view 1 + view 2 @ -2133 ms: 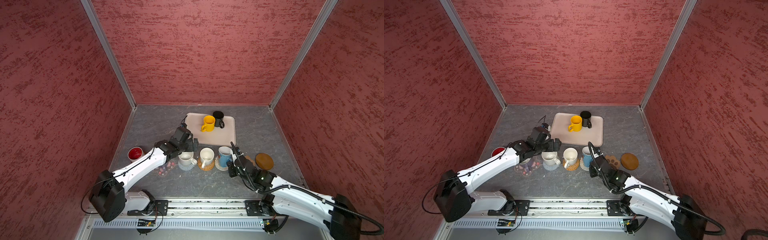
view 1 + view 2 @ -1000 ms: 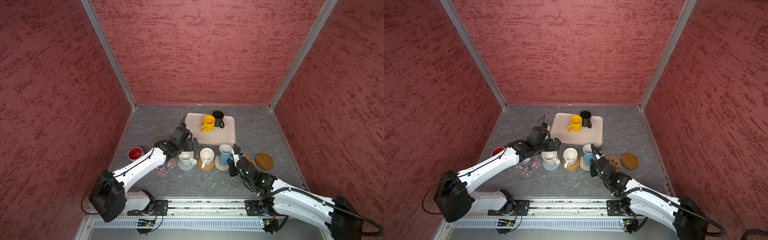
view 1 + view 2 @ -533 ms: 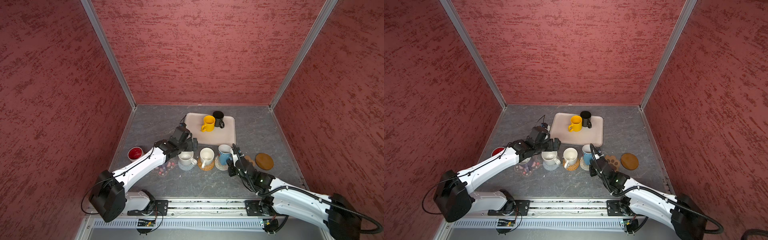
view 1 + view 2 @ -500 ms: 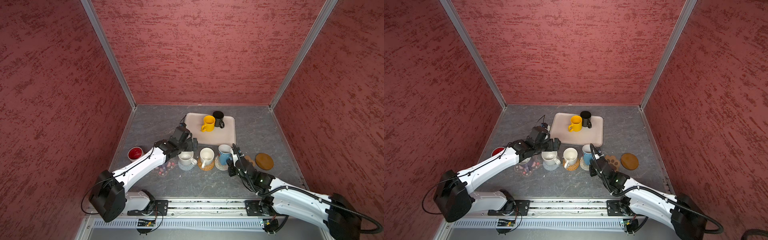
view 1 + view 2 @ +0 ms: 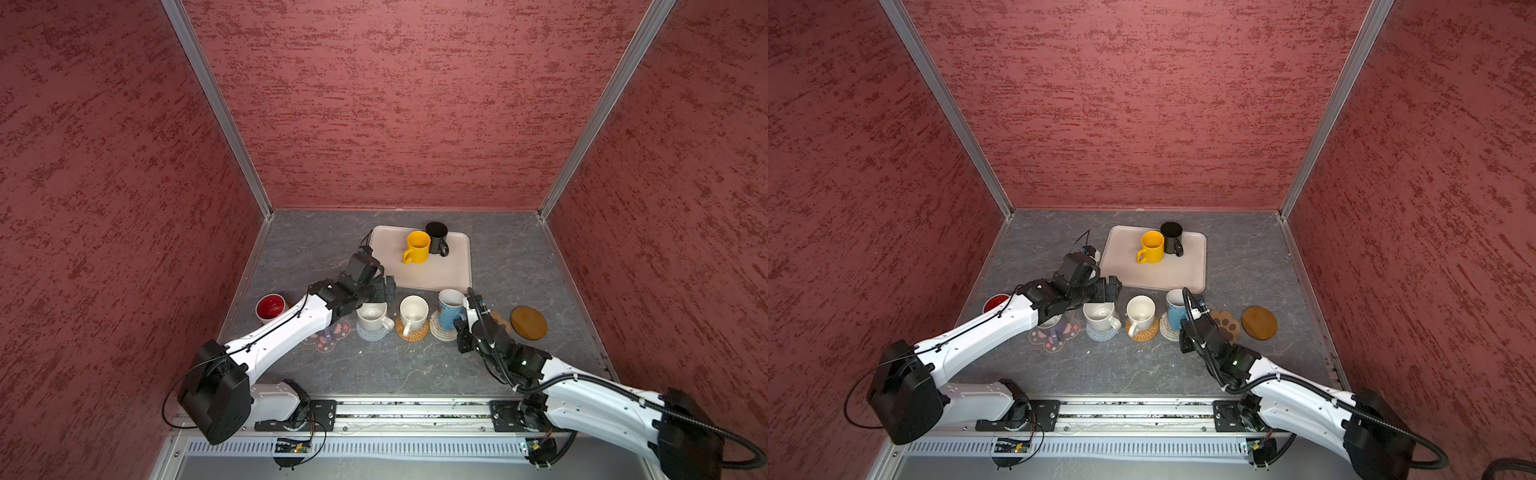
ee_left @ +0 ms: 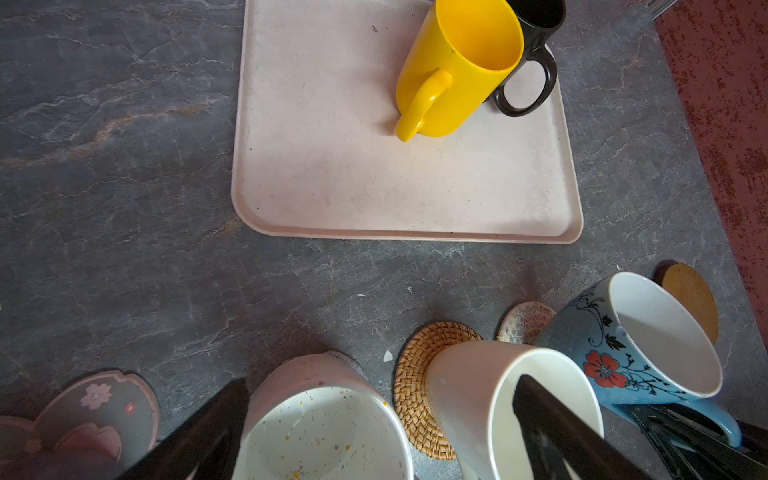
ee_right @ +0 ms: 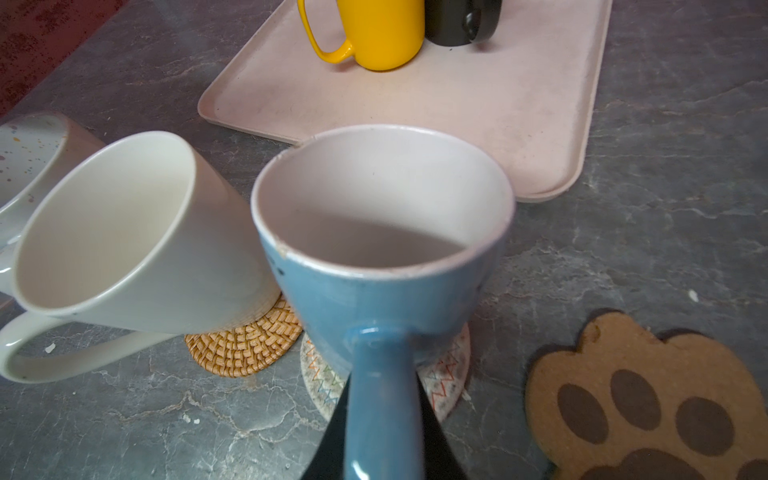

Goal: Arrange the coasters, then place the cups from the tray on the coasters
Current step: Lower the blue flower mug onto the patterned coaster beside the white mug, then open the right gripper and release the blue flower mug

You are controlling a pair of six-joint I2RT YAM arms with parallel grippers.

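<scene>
My right fingers [image 7: 436, 440] are around the handle of the light blue cup [image 7: 374, 291]. It stands on the pale zigzag-patterned coaster [image 7: 446, 380], just before the near edge of the tray [image 5: 436, 276], around the middle of the table [image 5: 519, 257]. My left fingers [image 6: 552, 428] gape wide and hold nothing, hanging over the speckled cup [image 5: 371, 314] and the plain white cup [image 5: 413, 311]. On the tray, near its far edge, the yellow cup [image 5: 417, 246] and black cup [image 5: 436, 237] stand just beside each other. The paw coaster [image 5: 1227, 324] and a wooden disc [image 5: 528, 323] lie toward the table's right edge.
</scene>
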